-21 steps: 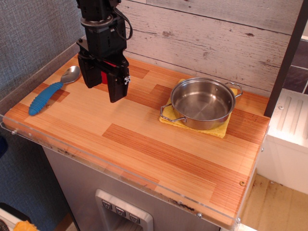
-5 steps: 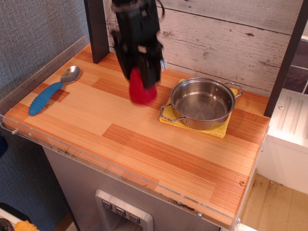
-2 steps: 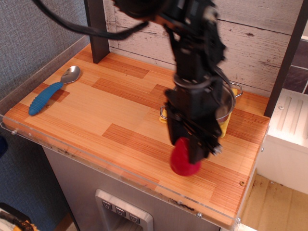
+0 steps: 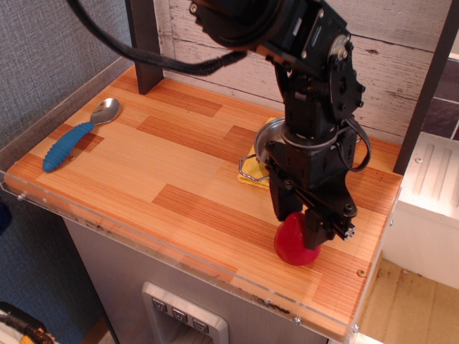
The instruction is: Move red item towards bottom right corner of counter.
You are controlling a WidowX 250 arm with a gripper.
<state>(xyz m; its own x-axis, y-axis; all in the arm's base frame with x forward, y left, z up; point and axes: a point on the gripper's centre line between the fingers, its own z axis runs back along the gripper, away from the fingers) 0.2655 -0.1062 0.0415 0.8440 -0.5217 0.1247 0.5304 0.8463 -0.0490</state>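
Observation.image: gripper (image 4: 304, 228) fingers clasp the red item (image 4: 294, 245), long axis upright, on counter (image 4: 179, 186).

Glossy red item (image 4: 295, 245), plain, unpatterned

Black gripper (image 4: 307, 223) and arm, matte, with a small white label patch at one finger

Counter (image 4: 143, 165): plank strips alternating light tan and orange-brown, fine wood grain, clear plastic rim

Spoon (image 4: 77, 133): ribbed bright blue handle, silver bowl

Pot (image 4: 267, 140): bare silvery steel

Cloth (image 4: 251, 177) under pot: yellow

Back wall: whitewashed grey-white boards, weathered grain

Left wall: grey speckled texture
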